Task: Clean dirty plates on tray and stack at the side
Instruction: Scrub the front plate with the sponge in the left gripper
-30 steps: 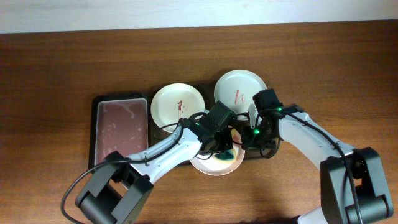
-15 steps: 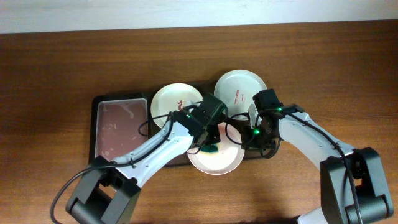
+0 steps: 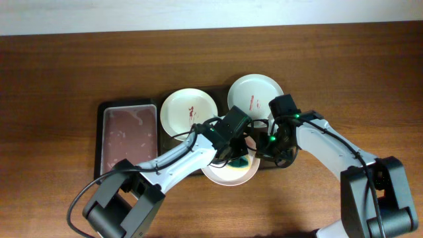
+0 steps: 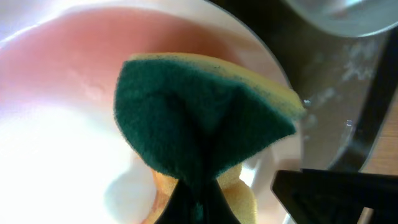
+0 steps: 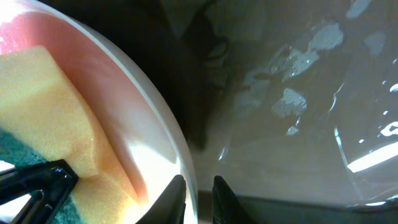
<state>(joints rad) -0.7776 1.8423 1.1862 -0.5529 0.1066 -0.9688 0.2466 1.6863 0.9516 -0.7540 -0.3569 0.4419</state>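
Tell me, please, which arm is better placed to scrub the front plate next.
Left, probably. The left gripper is shut on the sponge, which sits on the pinkish plate. The right gripper is closing on that plate's rim, apparently to steady it, and holds no cleaning tool.

1. A brown wood-grain surface (image 3: 66,79) fills nearly the whole overhead view.
2. A pale wall strip (image 3: 198,13) runs along its far edge.
3. A small black tray (image 3: 125,149) with a reddish, white-streaked bottom sits left of centre.
4. A sponge (image 4: 199,118), dark green scouring face over yellow foam, is folded and pinched, near the middle toward the front edge.
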